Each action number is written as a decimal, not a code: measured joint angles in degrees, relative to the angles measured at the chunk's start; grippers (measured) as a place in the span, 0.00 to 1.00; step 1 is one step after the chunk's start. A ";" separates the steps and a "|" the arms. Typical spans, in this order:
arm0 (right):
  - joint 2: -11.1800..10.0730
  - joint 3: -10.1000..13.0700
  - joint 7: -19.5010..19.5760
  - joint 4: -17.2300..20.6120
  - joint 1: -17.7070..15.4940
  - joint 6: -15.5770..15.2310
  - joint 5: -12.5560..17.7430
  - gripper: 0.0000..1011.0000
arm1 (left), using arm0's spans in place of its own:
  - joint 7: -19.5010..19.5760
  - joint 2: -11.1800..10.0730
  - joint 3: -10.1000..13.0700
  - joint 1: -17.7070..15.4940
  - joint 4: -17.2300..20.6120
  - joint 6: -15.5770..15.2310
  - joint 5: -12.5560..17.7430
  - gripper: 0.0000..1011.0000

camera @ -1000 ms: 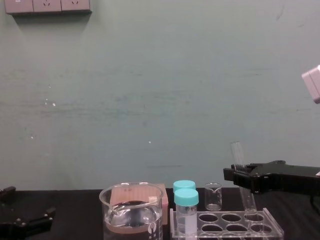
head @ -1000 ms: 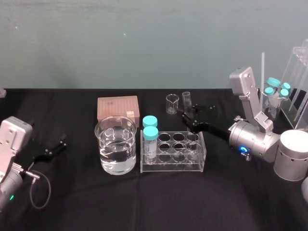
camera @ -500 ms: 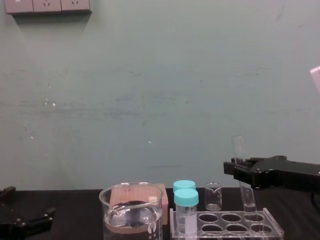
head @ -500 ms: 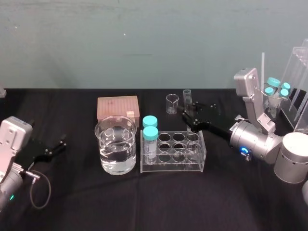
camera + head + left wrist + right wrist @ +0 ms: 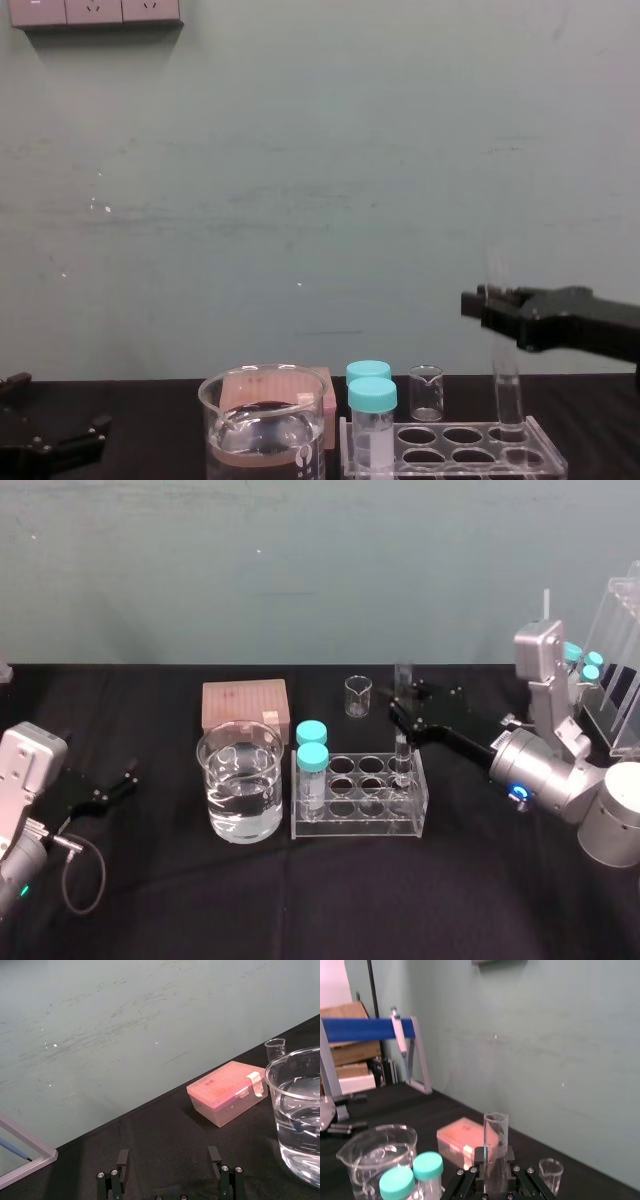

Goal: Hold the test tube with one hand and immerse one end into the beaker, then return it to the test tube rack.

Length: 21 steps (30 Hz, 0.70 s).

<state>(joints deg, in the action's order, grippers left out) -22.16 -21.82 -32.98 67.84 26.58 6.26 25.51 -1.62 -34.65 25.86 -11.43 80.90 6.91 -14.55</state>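
I have the right gripper [image 5: 403,713] clamped on the test tube [image 5: 400,750], upright in the test tube rack's [image 5: 360,818] right-end hole; teal-capped vials [image 5: 312,765] fill its left end, beaker [image 5: 240,793] just beside (left gripper [image 5: 122,782] spread, far left)

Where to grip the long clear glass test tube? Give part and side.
Grip the long clear glass test tube high up, above the clear acrylic rack, from the right: it stands upright, lower end at a rack hole, teal-capped vials to its left. The right gripper is shut there; the left gripper is parked, open.
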 joint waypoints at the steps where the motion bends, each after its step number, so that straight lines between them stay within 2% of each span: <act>1: -0.02 0.19 -0.06 0.26 -0.08 0.21 0.18 0.22 | 0.00 0.00 0.00 0.00 0.00 0.00 0.00 0.99; 12: -0.49 2.79 -1.26 5.15 0.02 2.20 3.40 0.22 | 0.00 0.00 0.00 0.00 0.00 0.00 0.00 0.99; 21: -1.94 4.36 -0.19 9.64 0.58 1.50 4.58 0.22 | 0.00 0.00 0.00 0.00 0.00 0.00 0.00 0.99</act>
<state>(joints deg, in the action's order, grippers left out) -24.10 -17.46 -33.17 77.48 27.16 7.76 30.09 -1.62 -34.65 25.86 -11.43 80.90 6.91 -14.55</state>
